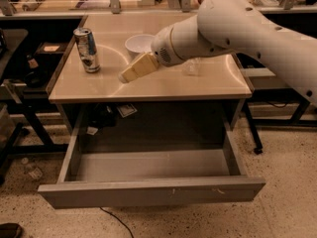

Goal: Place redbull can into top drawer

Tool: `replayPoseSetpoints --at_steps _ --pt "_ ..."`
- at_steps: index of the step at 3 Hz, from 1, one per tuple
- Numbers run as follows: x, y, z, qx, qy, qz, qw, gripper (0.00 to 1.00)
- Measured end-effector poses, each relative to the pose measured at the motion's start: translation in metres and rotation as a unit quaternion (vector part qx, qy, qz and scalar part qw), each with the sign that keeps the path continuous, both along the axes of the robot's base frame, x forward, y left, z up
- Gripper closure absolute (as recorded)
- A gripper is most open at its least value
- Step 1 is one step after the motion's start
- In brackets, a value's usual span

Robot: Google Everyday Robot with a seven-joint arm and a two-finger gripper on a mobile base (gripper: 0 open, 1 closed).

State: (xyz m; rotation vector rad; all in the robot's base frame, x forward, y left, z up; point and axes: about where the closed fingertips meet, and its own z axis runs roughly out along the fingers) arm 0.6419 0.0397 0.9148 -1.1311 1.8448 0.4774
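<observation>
The redbull can (87, 49) stands upright on the left part of the beige table (163, 86). The top drawer (148, 180) is pulled wide open below the table and its inside shows a dark object and some cards at the back left. My gripper (128, 75) points left over the middle of the table, to the right of the can and apart from it. It holds nothing.
A white bowl (139, 44) sits behind the gripper at the table's middle. A clear glass (192, 66) stands under my arm, partly hidden. Dark shelving and cables stand left of the table. Table legs and a speckled floor lie to the right.
</observation>
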Motion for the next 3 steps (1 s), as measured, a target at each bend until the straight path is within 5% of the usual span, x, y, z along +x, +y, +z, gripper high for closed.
replayPoseSetpoints --at_steps 3 --pt "0.047 0.086 -0.003 0.047 -0.055 0.051 0.9961 0.0"
